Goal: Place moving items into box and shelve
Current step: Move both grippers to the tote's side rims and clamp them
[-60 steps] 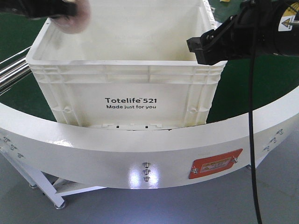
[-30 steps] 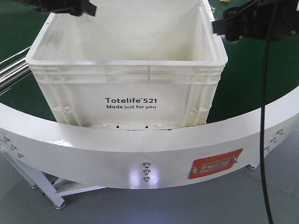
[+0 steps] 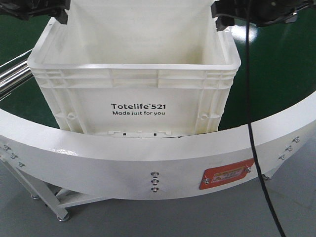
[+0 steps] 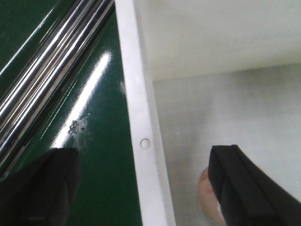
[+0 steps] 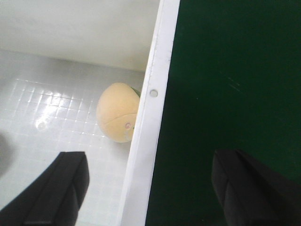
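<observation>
The white box (image 3: 133, 94), printed "Totelife 521", stands on the green surface. On its floor a rounded yellow-orange plush toy (image 5: 117, 113) lies against the right wall. My right gripper (image 5: 150, 188) is open, its fingers astride the right rim (image 5: 151, 108), one inside and one outside. My left gripper (image 4: 141, 188) is open too and straddles the left rim (image 4: 139, 122). Behind its inner finger (image 4: 244, 188) a pale pinkish rounded thing (image 4: 206, 190) shows on the box floor, mostly hidden. In the front view both grippers, left (image 3: 60, 14) and right (image 3: 222, 19), sit at the box's side rims.
Shiny metal rollers (image 4: 47, 70) run along the green surface left of the box. A white curved frame (image 3: 148, 163) with an orange label (image 3: 227, 173) passes in front of the box. A black cable (image 3: 254, 148) hangs from the right arm.
The right gripper has moved from the box's front right corner back along the right wall. A pale blurred thing at the left gripper a second ago is gone from there.
</observation>
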Controlling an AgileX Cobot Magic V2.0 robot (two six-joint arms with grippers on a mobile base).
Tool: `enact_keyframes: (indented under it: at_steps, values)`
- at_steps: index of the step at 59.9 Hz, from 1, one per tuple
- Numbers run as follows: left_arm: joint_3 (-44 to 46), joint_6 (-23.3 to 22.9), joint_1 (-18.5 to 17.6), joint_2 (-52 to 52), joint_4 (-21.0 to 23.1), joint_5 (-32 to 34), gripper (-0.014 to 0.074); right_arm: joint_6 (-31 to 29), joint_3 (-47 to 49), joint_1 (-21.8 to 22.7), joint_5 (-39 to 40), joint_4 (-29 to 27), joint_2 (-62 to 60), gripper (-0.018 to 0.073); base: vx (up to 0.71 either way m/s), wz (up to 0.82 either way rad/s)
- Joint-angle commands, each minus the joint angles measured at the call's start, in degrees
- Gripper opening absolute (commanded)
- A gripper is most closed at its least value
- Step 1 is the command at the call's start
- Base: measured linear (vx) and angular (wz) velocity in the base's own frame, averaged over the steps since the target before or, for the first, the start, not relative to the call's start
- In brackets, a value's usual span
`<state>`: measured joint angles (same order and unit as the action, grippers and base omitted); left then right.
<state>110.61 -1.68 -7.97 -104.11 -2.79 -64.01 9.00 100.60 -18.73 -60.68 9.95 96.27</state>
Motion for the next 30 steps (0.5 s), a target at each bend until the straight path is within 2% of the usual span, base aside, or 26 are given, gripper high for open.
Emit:
enact_keyframes:
  at_steps: [1,12,30]
  values:
    - [2.03,-0.52,0.38,1.7,0.54,0.86,0.0637,1.43,5.8,1.11,-0.31,1.5,0.99,0.0576,0.0,0.0]
    - [2.03,-0.52,0.38,0.38,0.02,0.24,0.0614,2.02,9.87,1.39,-2.66,1.05,5.77,0.0576,0.0,0.0]
    - [2.03,-0.64,0.38,-2.8,0.01,-0.93,0.0605,2.1,10.11,1.39,-1.39,-1.15,9.62,0.0575,0.0,0.0]
